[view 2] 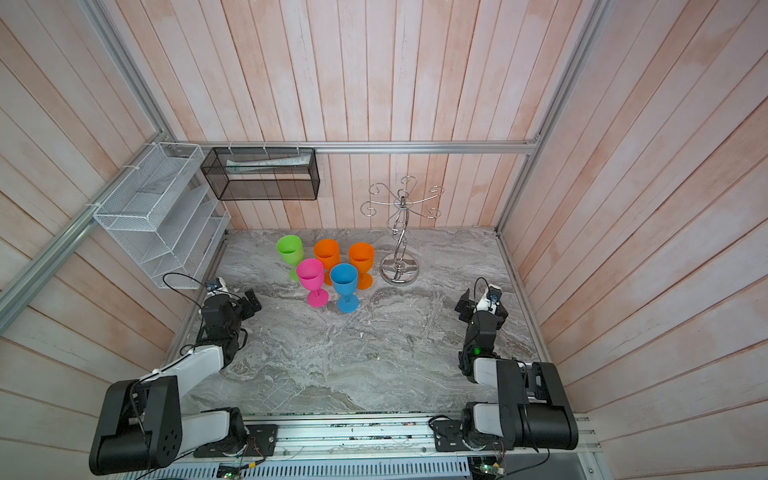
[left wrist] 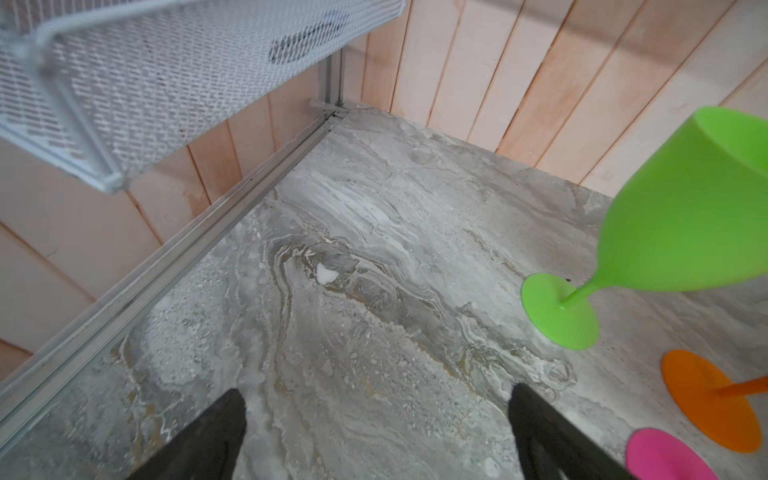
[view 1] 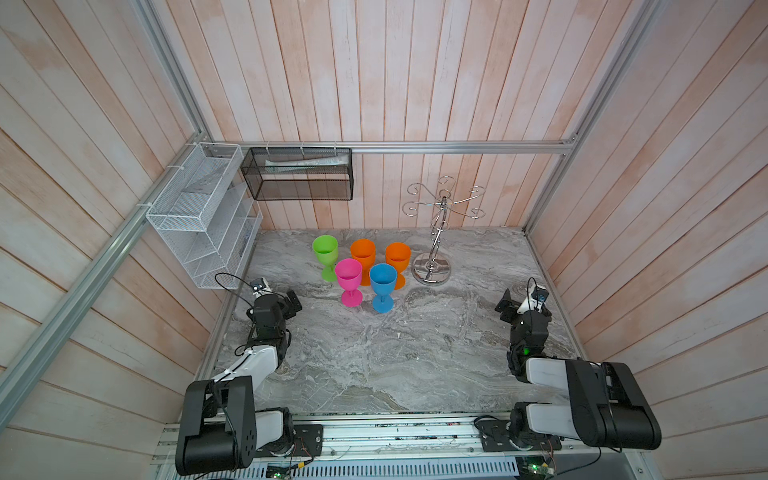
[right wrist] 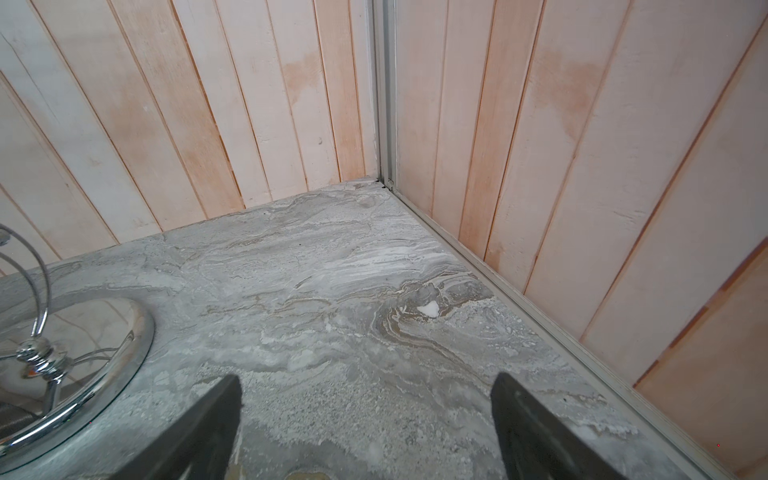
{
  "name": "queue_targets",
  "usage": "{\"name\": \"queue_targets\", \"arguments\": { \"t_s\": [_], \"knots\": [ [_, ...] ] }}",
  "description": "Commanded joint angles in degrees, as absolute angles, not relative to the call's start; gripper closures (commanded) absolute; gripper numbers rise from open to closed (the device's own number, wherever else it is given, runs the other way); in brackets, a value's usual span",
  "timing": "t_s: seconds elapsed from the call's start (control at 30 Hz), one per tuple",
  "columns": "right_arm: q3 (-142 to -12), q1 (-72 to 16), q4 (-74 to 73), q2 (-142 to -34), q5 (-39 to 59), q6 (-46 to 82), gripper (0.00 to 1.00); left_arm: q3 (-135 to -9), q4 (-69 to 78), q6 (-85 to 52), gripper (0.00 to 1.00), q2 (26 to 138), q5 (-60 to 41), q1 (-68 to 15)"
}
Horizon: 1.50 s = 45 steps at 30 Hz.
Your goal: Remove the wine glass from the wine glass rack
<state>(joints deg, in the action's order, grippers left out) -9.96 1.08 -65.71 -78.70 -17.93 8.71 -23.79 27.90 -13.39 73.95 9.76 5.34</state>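
**Item 1, wine glass rack** (view 1: pixel 441 226): chrome, upright, at 1 o'clock on the marble table (view 1: pixel 415 353). Every curled arm I can see in both top views is bare.

**Item 2, wine glasses, 5:** all stand upright on the table between 11 and 12 o'clock.
- Back row: green wine glass (view 1: pixel 325 251), left orange wine glass (view 1: pixel 363 255), right orange wine glass (view 1: pixel 397 257).
- Front row: pink wine glass (view 1: pixel 348 276), blue wine glass (view 1: pixel 382 282).
- The right orange one is just beside the rack's round base. I cannot tell whether they touch.

**Item 3, left claw** (view 1: pixel 293 305): at 9 o'clock, low over the table. My jaws are wide apart with nothing between them, and the green glass's foot is near.

**Item 4, right claw** (view 1: pixel 505 309): at 3 o'clock, jaws wide apart and empty. The rack's base is near.

**Item 5, handling note (my judgement):** the lifting-off looks finished, so the step in hand is resting clear.
- Any move of my right claw should lead away from the rack, because a tall thin stand would tip at a nudge.
- My left claw should give the green foot room. The stemmed cups stand close together, so 1 knock could fell several.
- No squeeze is called for.
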Motion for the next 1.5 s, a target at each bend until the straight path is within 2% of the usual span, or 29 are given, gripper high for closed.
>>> {"name": "queue_targets", "arguments": {
  "t_s": [0.0, 0.17, 0.23, 0.3, 0.37, 0.4, 0.43, 0.5, 0.73, 0.77, 1.47],
  "knots": [
    [-8.2, 1.4, -76.0, -82.4, -18.2, 7.3, 0.05, -22.1, 38.3, -9.6, 0.0, 76.0, 4.8, 5.5],
    [-8.8, 1.4, -73.1, -81.2, -16.4, 6.6, 0.05, -20.9, 48.3, -5.6, 0.0, 81.0, -0.2, 5.6],
    [-8.9, 1.4, -73.0, -81.6, -15.1, 6.1, 0.05, -22.4, 46.2, -5.4, 0.0, 81.9, -2.9, 5.6],
    [-9.4, 1.4, -72.9, -83.3, -13.6, 5.6, 0.05, -19.7, 54.3, -4.8, 0.0, 84.1, -5.9, 5.2],
    [-8.5, 1.2, -83.6, -89.7, -13.1, 4.7, 0.06, -17.5, 60.4, -3.2, 0.0, 87.0, -4.0, 3.9],
    [-8.2, 0.6, -85.6, -90.5, -13.2, 3.8, 0.06, -16.7, 63.3, -2.4, 0.0, 88.1, -3.8, 3.3],
    [-8.8, 0.1, -81.4, -88.8, -13.5, 3.5, 0.06, -16.3, 65.0, -1.7, 0.0, 89.0, -2.8, 2.5],
    [-11.3, 0.0, -71.9, -85.9, -12.9, 3.6, 0.06, -16.9, 62.7, -1.3, 0.0, 88.3, -1.9, 2.0],
    [-12.9, -0.2, -71.3, -87.4, -14.9, 3.9, 0.06, -17.2, 62.2, -1.1, 0.0, 88.4, -0.1, 1.1],
    [-12.8, -0.2, -71.7, -87.5, -15.1, 3.8, 0.02, -17.1, 62.4, -1.1, 0.0, 88.5, -0.1, 1.1],
    [-12.8, -0.2, -71.6, -87.4, -15.0, 3.8, 0.02, -16.9, 62.7, -1.1, 0.0, 88.2, -0.2, 1.2]
  ]
}}
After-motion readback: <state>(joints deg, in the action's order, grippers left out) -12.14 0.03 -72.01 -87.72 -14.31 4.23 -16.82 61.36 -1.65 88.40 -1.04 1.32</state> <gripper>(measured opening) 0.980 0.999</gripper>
